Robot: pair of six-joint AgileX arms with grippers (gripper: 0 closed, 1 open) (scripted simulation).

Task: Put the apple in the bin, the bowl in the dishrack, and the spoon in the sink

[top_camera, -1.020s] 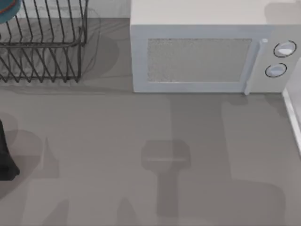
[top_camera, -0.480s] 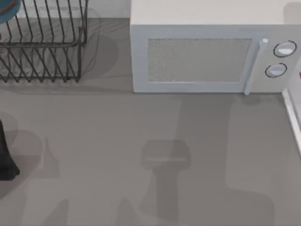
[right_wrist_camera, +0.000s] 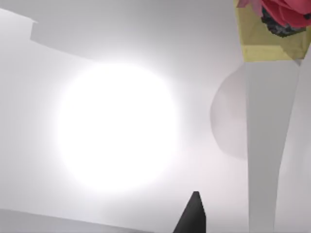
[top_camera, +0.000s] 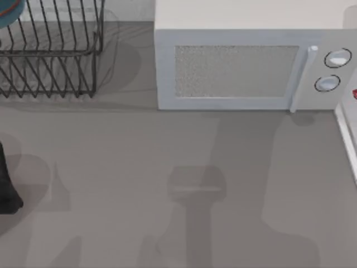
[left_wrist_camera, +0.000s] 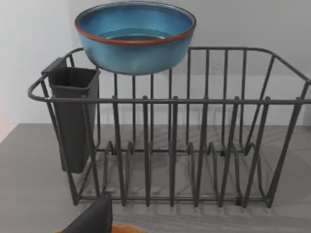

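- Top view: the black wire dishrack (top_camera: 53,53) stands at the back left of the grey counter (top_camera: 167,151), and a teal sliver of the bowl (top_camera: 10,11) shows at the rack's far left corner.
- The white microwave (top_camera: 245,61) sits to the right of the rack, door shut, with two round knobs (top_camera: 333,70) on its right side.
- A dark part of my left arm (top_camera: 6,184) shows at the counter's left edge.
- A white edge (top_camera: 347,139) runs along the right border, with a small red patch at the border beside the knobs; I cannot tell what it is.
- Left wrist view: the bowl (left_wrist_camera: 135,36) sits upright on the top rim of the dishrack (left_wrist_camera: 184,145), at the corner just above the dark utensil cup (left_wrist_camera: 73,116) hung on the rack's side.
- One dark fingertip of my left jaws (left_wrist_camera: 92,218) shows in front of the rack, well apart from the bowl; whether they are released or clenched I cannot tell.
- Right wrist view: a bright glare on pale surfaces, a yellow block (right_wrist_camera: 269,36) with something red (right_wrist_camera: 286,12) above it, which I cannot identify.
- One dark tip of my right jaws (right_wrist_camera: 192,216) shows; their state I cannot tell.
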